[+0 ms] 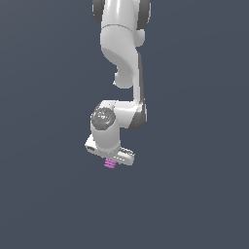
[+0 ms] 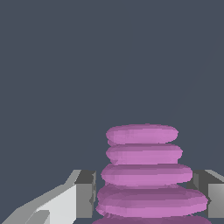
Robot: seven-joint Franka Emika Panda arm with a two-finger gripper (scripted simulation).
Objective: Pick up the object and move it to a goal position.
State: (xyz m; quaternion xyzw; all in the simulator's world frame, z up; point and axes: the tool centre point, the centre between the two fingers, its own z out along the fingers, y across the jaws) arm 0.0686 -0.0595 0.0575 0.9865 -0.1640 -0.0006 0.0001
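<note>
Now | object [image 2: 146,173] between fingers [image 2: 85,194] | gripper [image 2: 146,197] closed on it, ribs protruding

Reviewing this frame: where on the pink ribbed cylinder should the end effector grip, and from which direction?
Grip the pink ribbed cylinder across its wider ribs, coming along its axis from that end. The stack narrows toward the far end, and the fingers already flank the widest ribs.
</note>
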